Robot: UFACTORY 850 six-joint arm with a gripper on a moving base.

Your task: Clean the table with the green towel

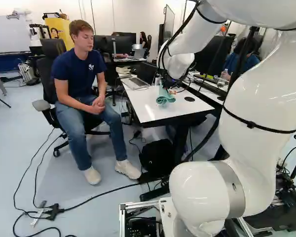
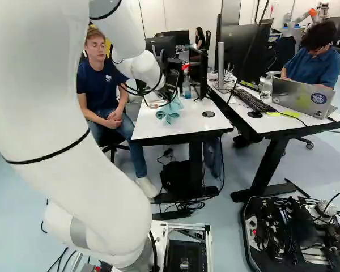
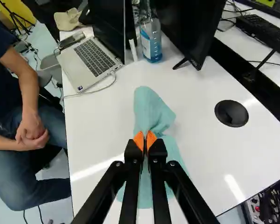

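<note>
Low over the white table [image 2: 198,122], my gripper [image 2: 171,93] hangs at the end of the arm. The green towel [image 2: 169,111] hangs crumpled from it; in the left base view the towel [image 1: 165,98] shows over the table's middle part. In the wrist view my gripper [image 3: 145,141] is shut on a pinched fold of the towel [image 3: 149,109], with the orange pads on both sides of it. Part of the cloth spreads ahead of the fingers, and the rest hangs under them, partly hidden by the black fingers.
On the table stand an open laptop [image 3: 94,58], a spray bottle [image 3: 150,37] and a monitor [image 3: 189,28], all ahead of the gripper. A round black cable cover [image 3: 231,113] is set in the tabletop. A person [image 1: 84,84] sits close beside the table's edge.
</note>
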